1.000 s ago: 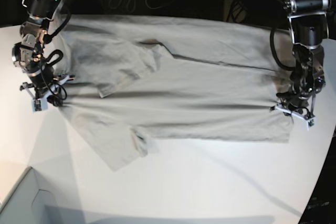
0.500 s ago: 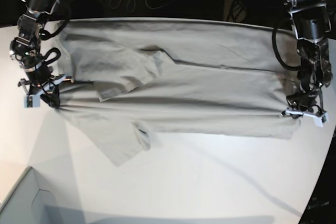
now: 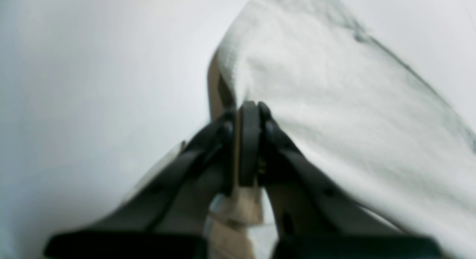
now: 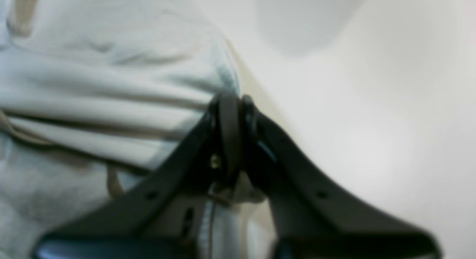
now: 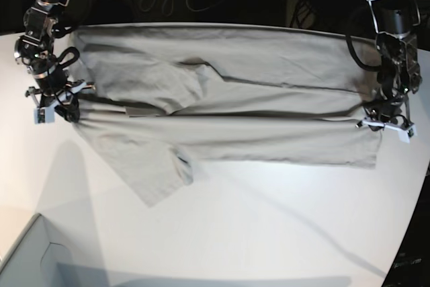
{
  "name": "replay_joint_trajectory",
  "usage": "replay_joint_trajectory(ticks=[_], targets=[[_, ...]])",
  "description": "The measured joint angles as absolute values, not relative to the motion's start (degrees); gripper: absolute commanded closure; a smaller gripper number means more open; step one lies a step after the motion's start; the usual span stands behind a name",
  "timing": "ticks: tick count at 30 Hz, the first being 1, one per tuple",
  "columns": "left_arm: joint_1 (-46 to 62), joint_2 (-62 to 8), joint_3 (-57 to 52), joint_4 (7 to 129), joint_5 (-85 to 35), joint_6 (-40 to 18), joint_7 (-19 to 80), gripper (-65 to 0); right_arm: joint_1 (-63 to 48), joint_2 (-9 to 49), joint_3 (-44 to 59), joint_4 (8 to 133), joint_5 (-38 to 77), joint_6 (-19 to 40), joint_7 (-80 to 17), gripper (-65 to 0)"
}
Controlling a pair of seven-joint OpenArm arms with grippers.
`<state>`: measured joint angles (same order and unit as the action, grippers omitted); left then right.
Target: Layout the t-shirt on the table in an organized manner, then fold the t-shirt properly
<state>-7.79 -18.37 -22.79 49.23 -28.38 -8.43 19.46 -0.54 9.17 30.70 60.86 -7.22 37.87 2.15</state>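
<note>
T-shirt (image 5: 222, 109) across white table (image 5: 269, 233)

Both arms reach down from the far side, wrists bent low and spread wide apart. The left gripper (image 3: 248, 114) has its jaws pressed together on a fold of cloth. The right gripper (image 4: 231, 106) likewise shows its jaws drawn close, cloth pinched between them.

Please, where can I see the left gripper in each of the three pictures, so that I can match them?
Base view: left gripper at the far right, pinching the t-shirt at its edge.
Left wrist view: left gripper at centre, jaws closed on a fold of the same cloth.
Right wrist view: not in it.
Shared landmark: the beige-grey shirt on the white table.
</note>
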Motion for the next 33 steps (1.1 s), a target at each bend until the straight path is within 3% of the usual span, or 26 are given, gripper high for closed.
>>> replay_joint_trajectory(ticks=[6, 11, 22, 29, 33], targets=[[-7.8, -18.4, -22.9, 49.2, -28.3, -8.4, 19.4, -29.1, -0.5, 9.7, 30.7, 61.1, -7.2, 37.9, 2.1, -31.0], [-7.7, -18.4, -23.2, 50.2, -28.3, -8.3, 19.6, -41.3, -0.8, 10.5, 31.2, 66.4, -7.1, 37.8, 2.2, -34.8], [-5.3, -18.1, -23.2, 63.3, -28.4, -8.2, 19.5, -42.8, 2.9, 10.4, 29.6, 70.5, -7.1, 37.7, 1.1, -35.2], [-8.4, -18.5, -23.1, 62.0, -27.6, -8.3, 19.4, -42.8, 12.6, 13.7, 16.9, 57.3, -7.6, 37.7, -8.7, -35.2], [-12.2, -18.8, -22.9, 57.7, -27.6, -8.3, 19.4, -42.8, 19.3, 14.5, 15.1, 48.1, -7.1, 37.6, -10.5, -35.2]])
